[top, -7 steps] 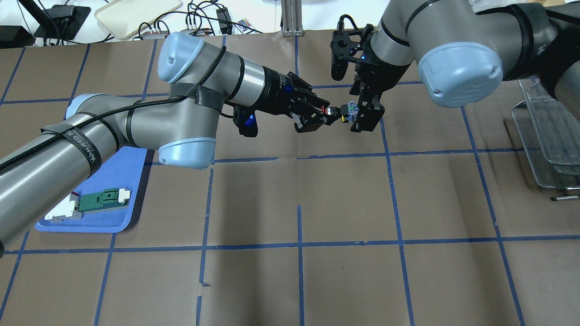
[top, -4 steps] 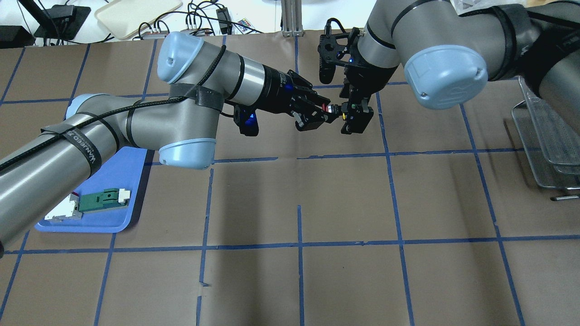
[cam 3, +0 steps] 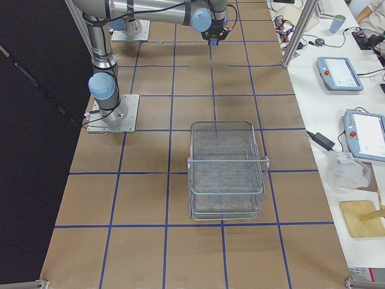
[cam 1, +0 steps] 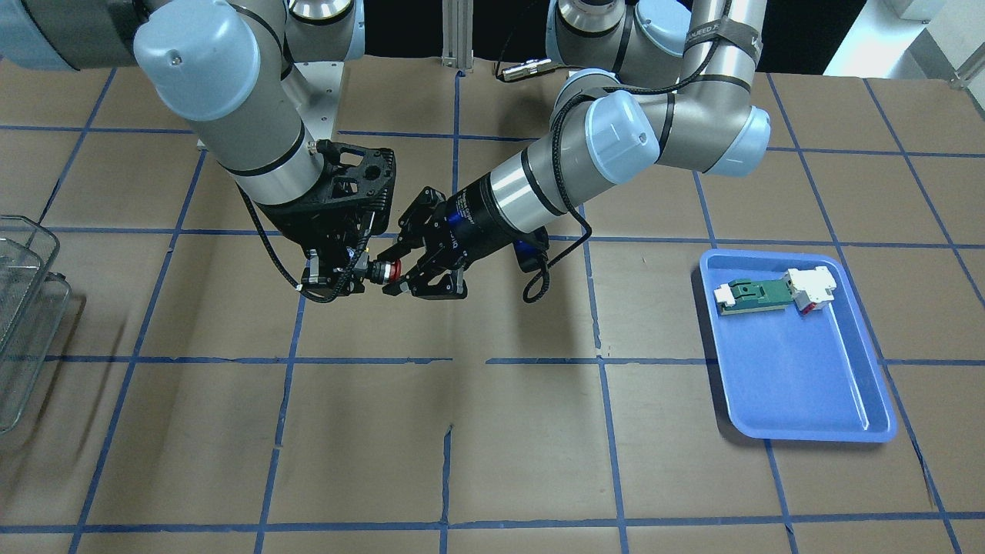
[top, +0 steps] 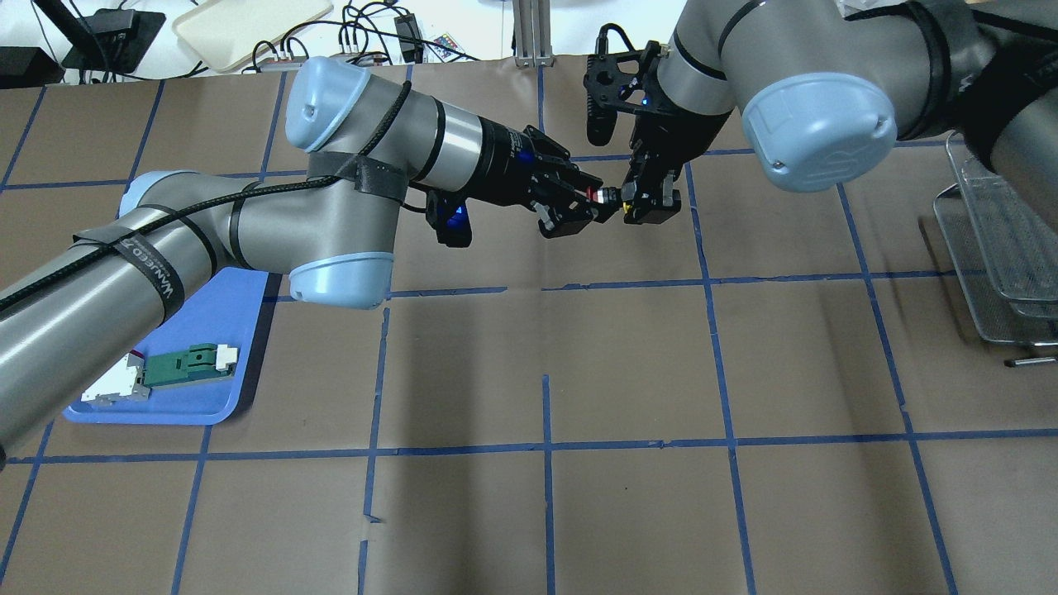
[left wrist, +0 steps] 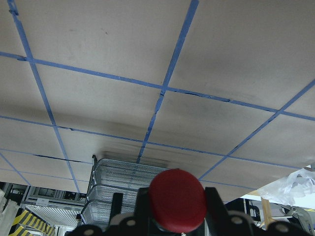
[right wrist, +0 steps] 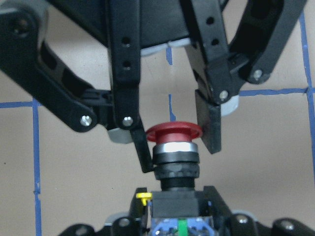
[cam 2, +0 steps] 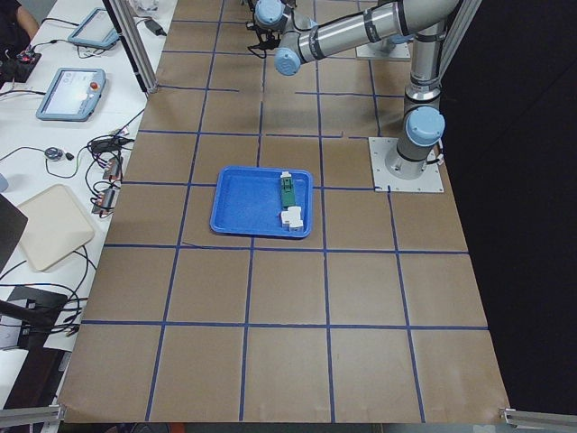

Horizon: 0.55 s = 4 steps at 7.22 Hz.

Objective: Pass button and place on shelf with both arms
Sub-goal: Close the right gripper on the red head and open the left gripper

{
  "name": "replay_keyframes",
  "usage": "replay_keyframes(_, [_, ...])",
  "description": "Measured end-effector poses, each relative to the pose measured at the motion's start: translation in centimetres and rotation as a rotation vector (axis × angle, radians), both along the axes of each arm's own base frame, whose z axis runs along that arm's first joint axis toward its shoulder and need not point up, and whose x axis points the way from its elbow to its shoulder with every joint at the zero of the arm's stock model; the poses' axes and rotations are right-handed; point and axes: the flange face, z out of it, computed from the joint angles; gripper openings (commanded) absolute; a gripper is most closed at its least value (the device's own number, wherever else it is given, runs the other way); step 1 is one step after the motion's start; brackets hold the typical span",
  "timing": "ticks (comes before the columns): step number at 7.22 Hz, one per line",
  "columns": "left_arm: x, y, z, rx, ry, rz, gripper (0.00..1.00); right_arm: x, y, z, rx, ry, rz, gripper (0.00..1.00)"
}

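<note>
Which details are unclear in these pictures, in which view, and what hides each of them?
- Whether the right gripper squeezes the button: right wrist view, the bottom edge cuts the contact; other views too small.
- Shelf: front-facing view, left edge cuts it.
- Blue tray: overhead view, the left arm hides part.

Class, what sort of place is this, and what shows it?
Probably a robotics lab: two robot arms bolted to a table gridded with blue tape, with handheld control screens and cables on a side bench.
</note>
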Motion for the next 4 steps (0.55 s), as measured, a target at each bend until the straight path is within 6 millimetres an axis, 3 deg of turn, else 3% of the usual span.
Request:
replay_keyframes(1, [0.0, 0.0, 0.1, -0.002, 0.001, 0.000, 0.07, 0.0, -0.1, 0.2, -0.004, 0.000, -0.001, 0.00])
replay_keyframes(2, [0.0, 0.1, 0.3, -0.007, 0.003, 0.000, 0.35, 0.0, -0.1, 0.3, -0.006, 0.000, -0.002, 0.00])
replay_keyframes(3, [0.0, 0.2, 0.8, -0.013, 0.005, 0.005, 0.48, 0.0, -0.1, 0.3, -0.008, 0.000, -0.002, 0.00])
replay_keyframes(4, [0.1, 0.4, 1.2, -0.016, 0.006, 0.011, 0.83, 0.0, -0.1, 0.4, -0.008, -0.001, -0.002, 0.00])
